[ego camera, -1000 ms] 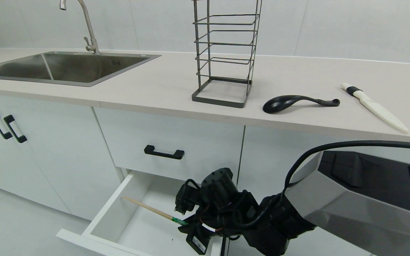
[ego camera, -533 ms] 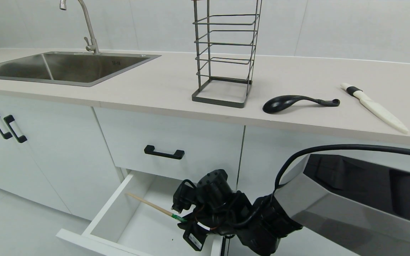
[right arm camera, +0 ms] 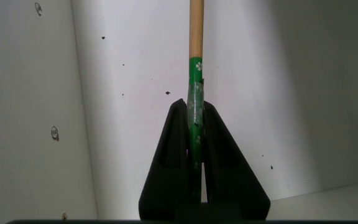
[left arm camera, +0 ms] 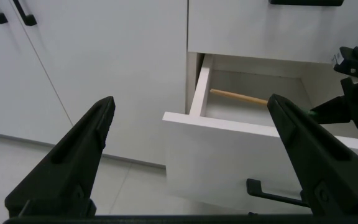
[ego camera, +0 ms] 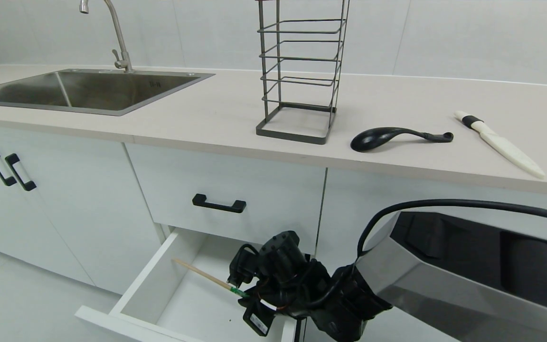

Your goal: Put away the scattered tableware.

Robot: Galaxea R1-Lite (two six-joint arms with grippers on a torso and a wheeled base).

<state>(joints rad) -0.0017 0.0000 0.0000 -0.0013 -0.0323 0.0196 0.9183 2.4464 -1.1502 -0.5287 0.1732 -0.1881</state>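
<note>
My right gripper (ego camera: 244, 296) hangs inside the open lower drawer (ego camera: 136, 287), shut on the green-painted end of a wooden chopstick (ego camera: 203, 275). The chopstick (right arm camera: 196, 43) sticks out past the fingertips over the drawer's white floor, and its far tip is near the drawer's left wall. A black spoon (ego camera: 381, 137) and a white knife (ego camera: 500, 144) with a black band lie on the countertop at the right. My left gripper (left arm camera: 190, 101) is open and holds nothing, low in front of the drawer (left arm camera: 229, 146), where the chopstick (left arm camera: 238, 97) lies across the inside.
A tall wire rack (ego camera: 298, 76) stands mid-counter, and a steel sink (ego camera: 83, 88) with a tap is at the left. A shut drawer with a black handle (ego camera: 219, 204) is above the open one. Cabinet doors (ego camera: 41, 204) stand to the left.
My right arm has shifted a little to the left over the drawer, carrying the chopstick with it. The spoon and knife have not moved.
</note>
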